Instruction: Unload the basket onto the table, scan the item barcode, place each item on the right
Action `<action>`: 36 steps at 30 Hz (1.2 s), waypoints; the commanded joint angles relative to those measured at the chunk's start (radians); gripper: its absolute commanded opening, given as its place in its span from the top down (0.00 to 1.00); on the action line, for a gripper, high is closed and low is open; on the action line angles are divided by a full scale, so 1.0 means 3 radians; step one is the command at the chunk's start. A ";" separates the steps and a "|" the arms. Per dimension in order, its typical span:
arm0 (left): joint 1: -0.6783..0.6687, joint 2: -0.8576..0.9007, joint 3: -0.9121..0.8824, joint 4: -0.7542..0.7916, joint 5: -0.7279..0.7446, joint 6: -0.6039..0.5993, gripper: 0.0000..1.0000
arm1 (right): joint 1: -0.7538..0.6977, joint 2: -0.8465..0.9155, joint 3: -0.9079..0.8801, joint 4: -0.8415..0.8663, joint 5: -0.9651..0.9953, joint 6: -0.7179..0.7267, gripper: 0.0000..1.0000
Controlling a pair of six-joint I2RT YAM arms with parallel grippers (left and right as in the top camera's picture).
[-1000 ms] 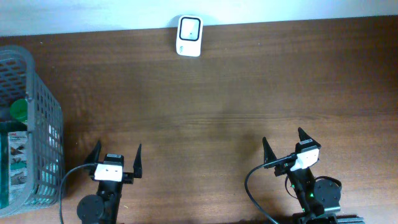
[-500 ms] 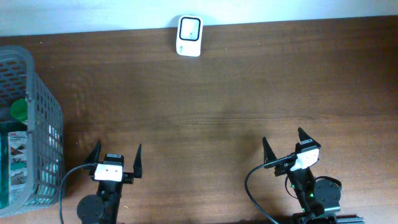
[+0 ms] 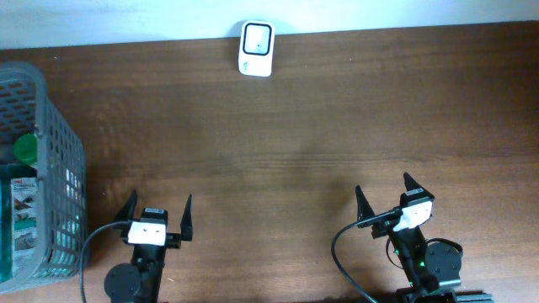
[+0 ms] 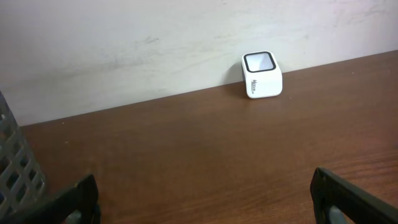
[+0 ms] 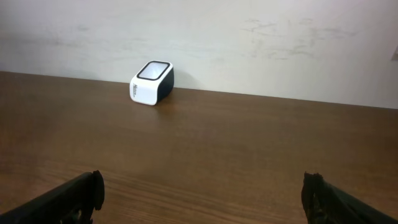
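Nothing has moved: left gripper (image 3: 158, 207) and right gripper (image 3: 385, 188) stay wide open and empty, so the items (image 3: 18, 210) wait in the basket (image 3: 61, 126).

The basket (image 3: 74, 181) is cut off by the left edge of the overhead view. Its mesh half hides a green cap (image 3: 25, 149) and a packet (image 3: 18, 223); the print on the packet is too small to read. In the wrist views the left tool (image 4: 204, 179) and the right tool (image 5: 203, 177) show only dark finger ends, cut by the bottom edge. The lettering on the scanner (image 4: 262, 76) is too blurred to read.
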 commanded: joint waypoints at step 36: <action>-0.0009 0.1528 0.1431 -0.0145 0.0134 -0.0160 0.01 | -0.0024 -0.0025 -0.0024 -0.0011 -0.0041 0.0000 0.02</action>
